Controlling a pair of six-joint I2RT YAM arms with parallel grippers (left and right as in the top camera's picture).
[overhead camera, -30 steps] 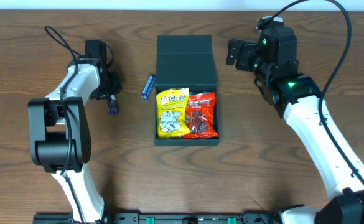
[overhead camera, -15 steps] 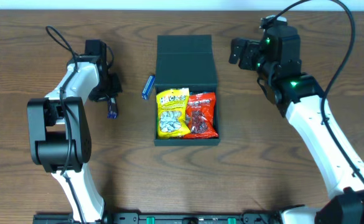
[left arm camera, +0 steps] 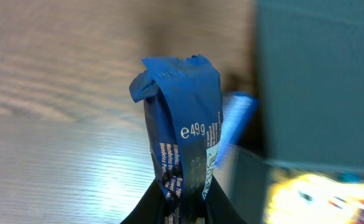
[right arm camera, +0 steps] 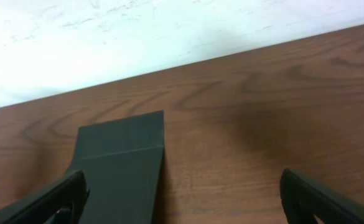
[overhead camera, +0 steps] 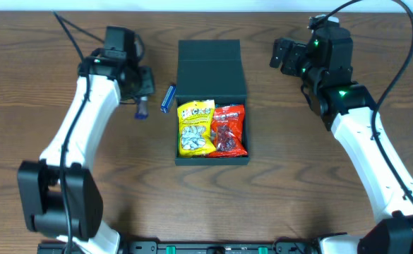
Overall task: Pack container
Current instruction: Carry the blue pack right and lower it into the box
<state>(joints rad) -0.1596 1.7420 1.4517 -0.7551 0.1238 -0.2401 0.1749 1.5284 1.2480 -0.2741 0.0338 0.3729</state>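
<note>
The dark teal container (overhead camera: 212, 159) sits mid-table with its flap lid (overhead camera: 210, 56) open toward the back. Inside lie a yellow snack packet (overhead camera: 195, 128) and a red snack packet (overhead camera: 229, 130). My left gripper (overhead camera: 142, 104) is shut on a blue snack bar (left arm camera: 182, 143), held above the table left of the container. A second blue bar (overhead camera: 168, 98) lies against the container's left side; it also shows in the left wrist view (left arm camera: 234, 121). My right gripper (overhead camera: 282, 55) is open and empty, right of the lid; the lid shows in its view (right arm camera: 119, 162).
The wooden table (overhead camera: 319, 183) carries nothing else. A white wall (right arm camera: 138, 31) runs along the table's back edge.
My left arm has swung up and to the right, carrying the blue bar closer to the container. My right gripper has drifted slightly right and back.
</note>
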